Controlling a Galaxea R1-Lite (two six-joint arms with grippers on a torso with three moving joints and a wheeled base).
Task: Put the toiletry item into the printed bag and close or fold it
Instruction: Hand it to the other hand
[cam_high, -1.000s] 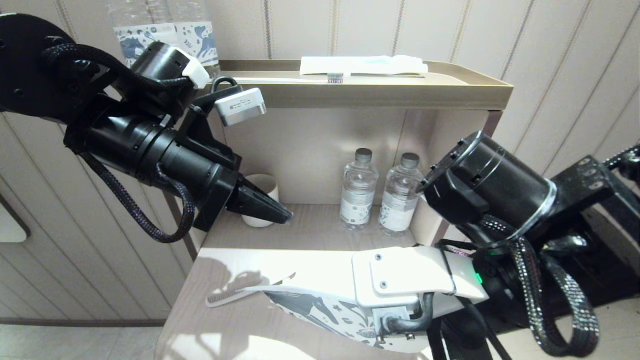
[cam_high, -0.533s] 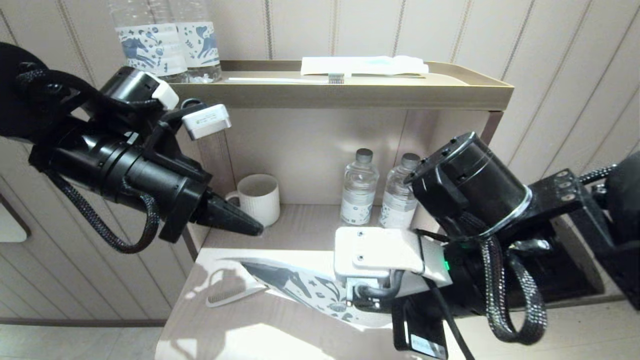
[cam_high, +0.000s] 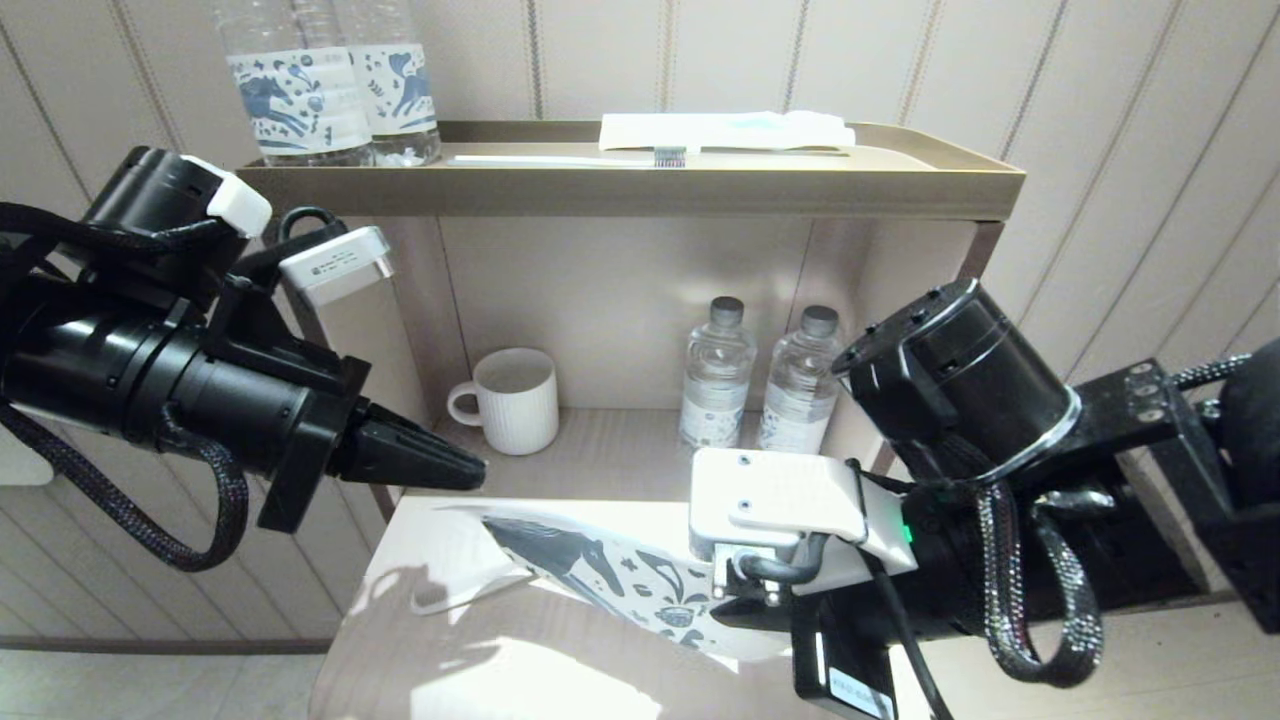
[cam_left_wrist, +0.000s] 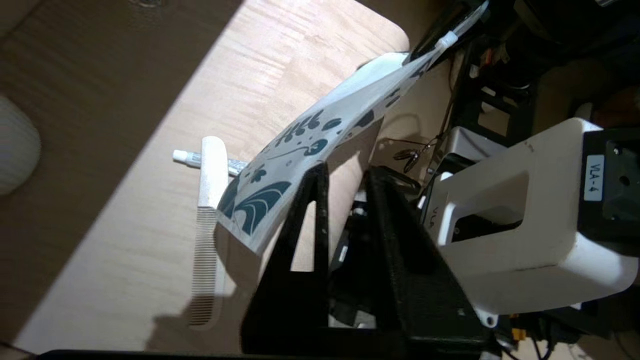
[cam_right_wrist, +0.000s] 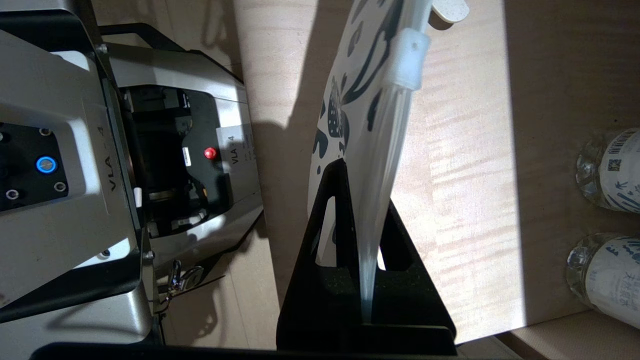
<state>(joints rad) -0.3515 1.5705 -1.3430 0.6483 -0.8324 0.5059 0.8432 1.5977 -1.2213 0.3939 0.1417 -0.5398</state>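
Head view: left tool (cam_high: 470, 470) hanging above the worktop's (cam_high: 560, 660) far-left corner, fingers pressed together to a black point, nothing between them. Right tool (cam_high: 735, 610) low at the near right, mostly hidden under its white camera housing, clamped on the right end of the printed bag (cam_high: 600, 570), which slants up off the wood with the dark blue horse showing. Just left of the bag, the white comb (cam_high: 450, 600) flat on the worktop, partly washed out by glare. Farther back, in the open shelf niche: white ribbed mug (cam_high: 512, 400) and two small clear bottles (cam_high: 760, 385) with pale labels, print too small to read. On the top tray (cam_high: 940, 165): two large bottles with blue horse labels (cam_high: 330, 85), a thin toothbrush (cam_high: 570, 158) and a flat white-and-blue packet (cam_high: 725, 130). Left wrist view: fingers (cam_left_wrist: 305, 240) nearly touching at the tips, gripping nothing, hovering over the bag (cam_left_wrist: 305, 145), curved and raised, blue wave and floral motifs legible as pattern only. Comb (cam_left_wrist: 209, 220) lying flat beside and partly under the bag's lower end, a small white tube (cam_left_wrist: 192, 158) crossing just behind its handle. "VLA-4" readable on a white sticker (cam_left_wrist: 594, 177) on the robot's body. Right wrist view: fingers (cam_right_wrist: 335, 215) closed on the bag (cam_right_wrist: 370, 150), pinching its clear edge, white zip slider (cam_right_wrist: 411, 57) farther along; comb tip (cam_right_wrist: 450, 9) barely visible beyond. Sticker (cam_right_wrist: 233, 150) on the robot base beside a red button reading "VLA" and "4". Two bottles (cam_right_wrist: 607, 225) at the far edge, labels with a barcode and unreadable small print.
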